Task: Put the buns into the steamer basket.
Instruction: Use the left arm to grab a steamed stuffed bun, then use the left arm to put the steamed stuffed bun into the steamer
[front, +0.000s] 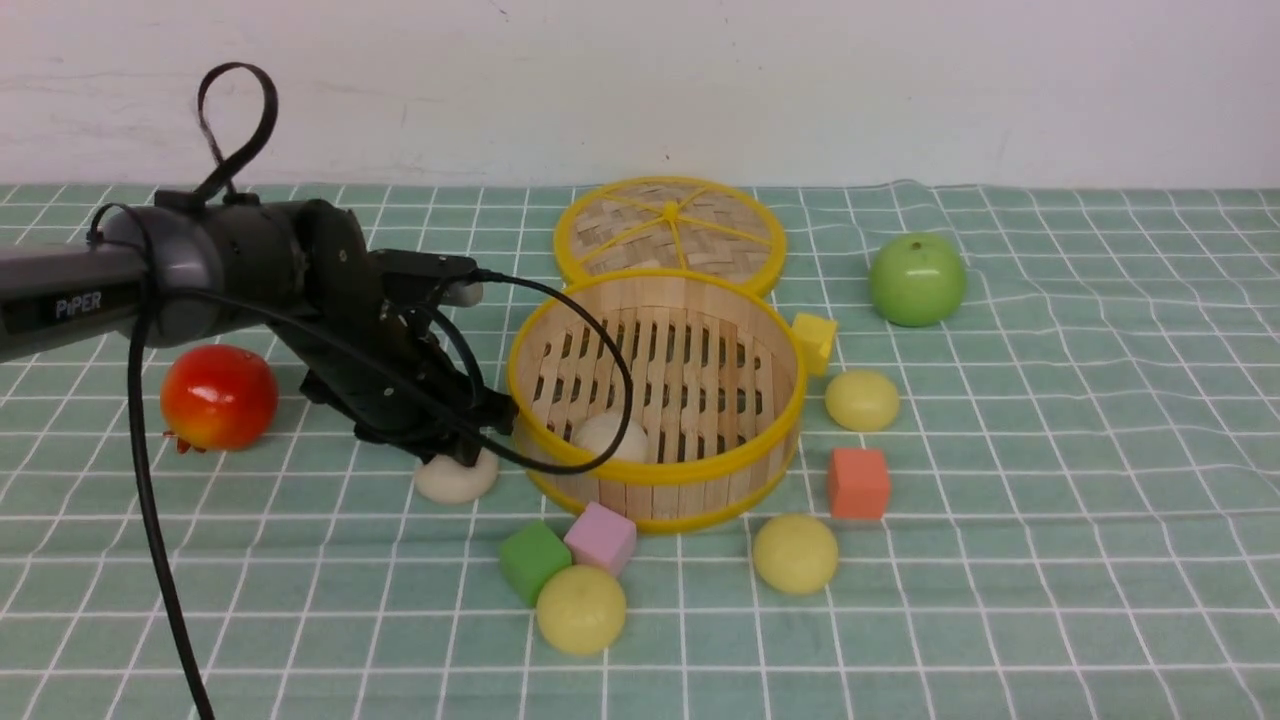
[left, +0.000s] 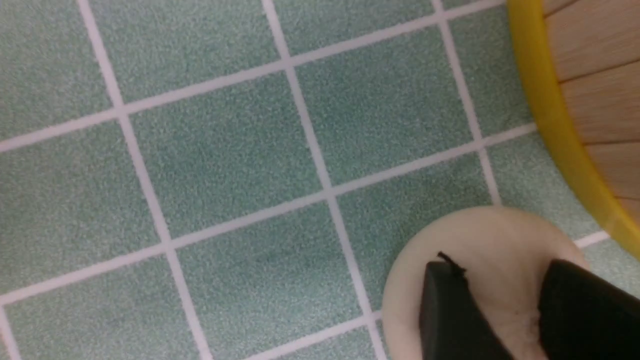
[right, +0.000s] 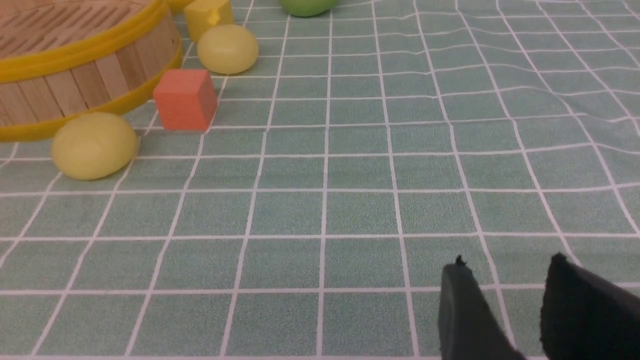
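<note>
gripping an off-white bun (front: 452, 484) beside the steamer basket (front: 700, 497) rim, left jaws clench; right jaws gape.

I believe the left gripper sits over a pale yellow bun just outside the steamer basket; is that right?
Not quite: the bun under the left gripper is off-white, not pale yellow, as the left wrist view shows. It does lie just outside the steamer basket.
</note>
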